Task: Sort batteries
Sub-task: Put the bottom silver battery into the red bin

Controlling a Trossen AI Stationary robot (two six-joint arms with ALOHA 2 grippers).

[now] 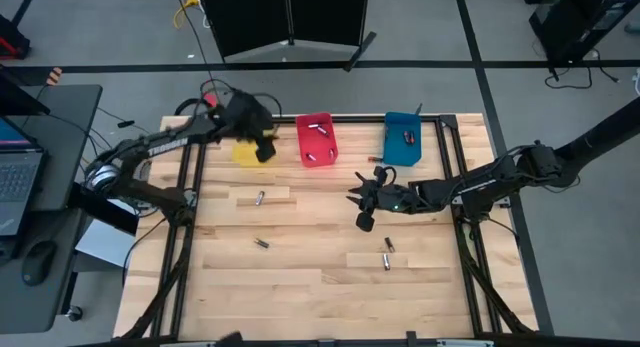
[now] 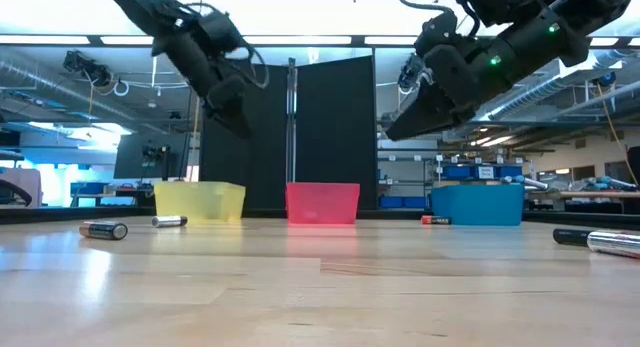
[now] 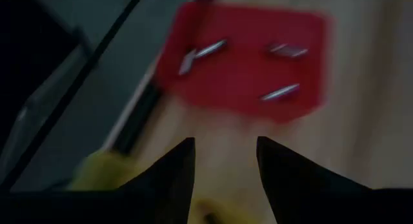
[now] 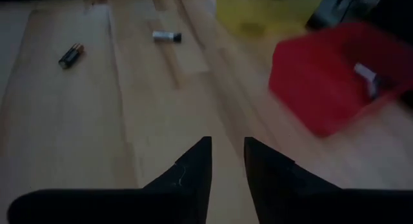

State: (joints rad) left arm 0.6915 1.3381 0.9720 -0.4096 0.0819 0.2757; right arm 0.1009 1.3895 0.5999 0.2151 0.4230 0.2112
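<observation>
High view: left hand point(image 1: 266, 147) hangs over the yellow bin point(image 1: 246, 152) at the desk's point(image 1: 320, 287) far edge, fingers partly open, empty. Right hand point(image 1: 360, 207) mid-desk, narrowly parted, empty; batteries point(image 1: 262, 244) lie loose.

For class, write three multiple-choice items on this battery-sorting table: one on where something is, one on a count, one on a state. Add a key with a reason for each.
1. Which bin sits between the other two?
A yellow
B red
C blue

2. How many batteries lie in the red bin?
A none
B one
C four

3. How do the left gripper's fingers stand?
A apart, holding nothing
B shut on a battery
C shut on a bin rim

Key:
1 B: the red bin stands between the yellow bin and the blue bin.
2 C: the left wrist view shows four batteries inside.
3 A: the left gripper shows an empty gap.
</observation>
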